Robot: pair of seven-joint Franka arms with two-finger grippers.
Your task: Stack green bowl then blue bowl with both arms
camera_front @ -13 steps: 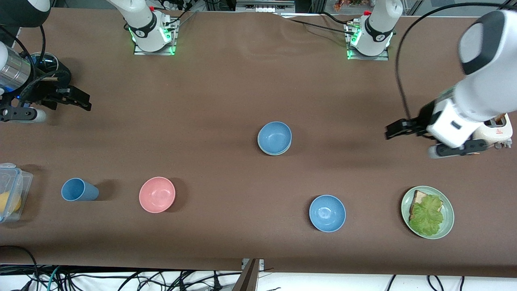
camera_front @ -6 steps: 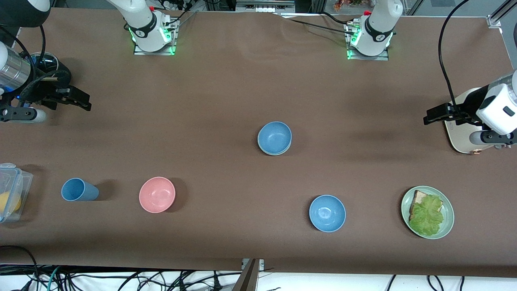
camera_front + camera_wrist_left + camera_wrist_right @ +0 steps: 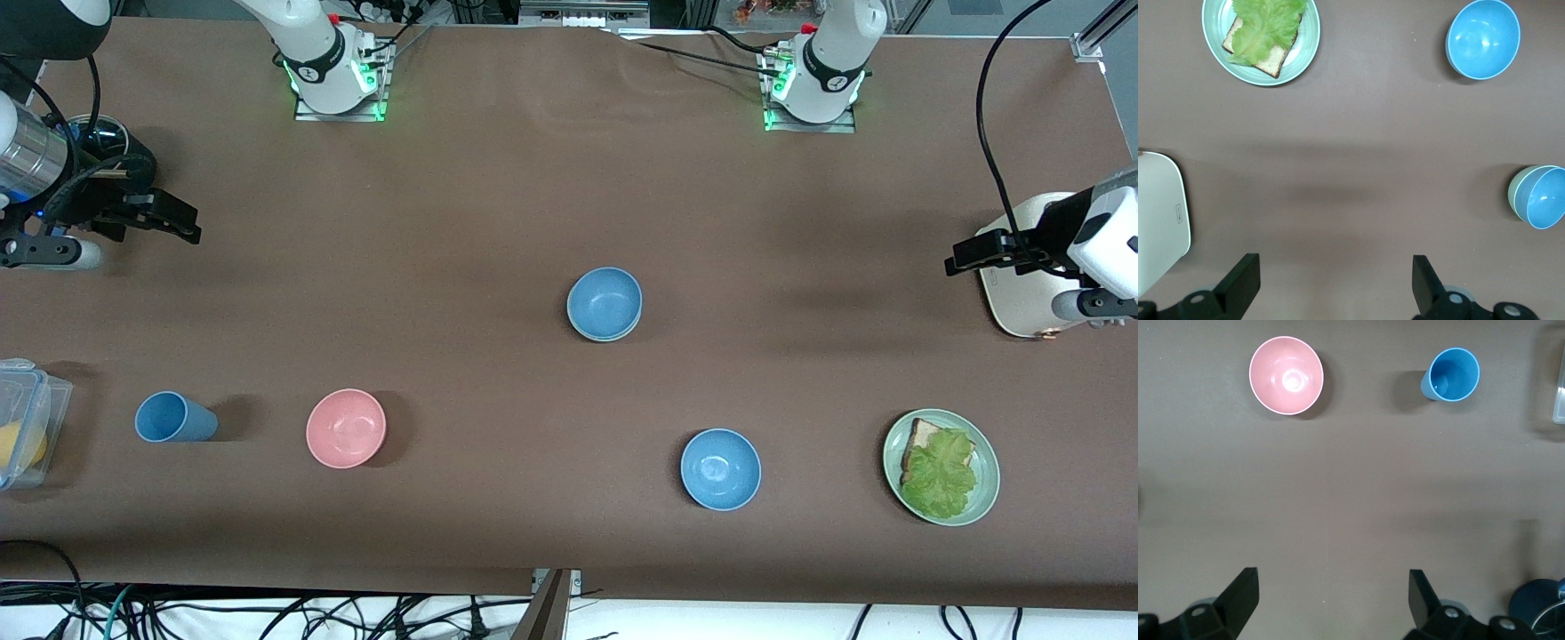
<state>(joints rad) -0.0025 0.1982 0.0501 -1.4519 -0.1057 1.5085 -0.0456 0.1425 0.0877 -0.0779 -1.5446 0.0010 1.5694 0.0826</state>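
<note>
The blue bowl [image 3: 605,300] sits nested in the green bowl [image 3: 594,338] at the table's middle; only the green rim shows. The stack also shows in the left wrist view, blue bowl [image 3: 1546,198] inside the green bowl [image 3: 1514,193]. My left gripper [image 3: 958,256] is open and empty, up beside a white appliance at the left arm's end, well apart from the stack. In its own view the left gripper [image 3: 1335,283] is over bare table. My right gripper [image 3: 191,224] waits open and empty at the right arm's end, also over bare table in its own view [image 3: 1333,597].
A brighter blue bowl [image 3: 720,468] and a green plate [image 3: 989,453] with bread and lettuce lie nearer the front camera. A pink bowl [image 3: 346,428], blue cup [image 3: 173,418] and clear container [image 3: 31,400] lie toward the right arm's end. The white appliance [image 3: 1018,302] stands under the left hand.
The left arm has swung away from the table's middle toward its own end, uncovering the white appliance. The right arm and the bowls have not moved.
</note>
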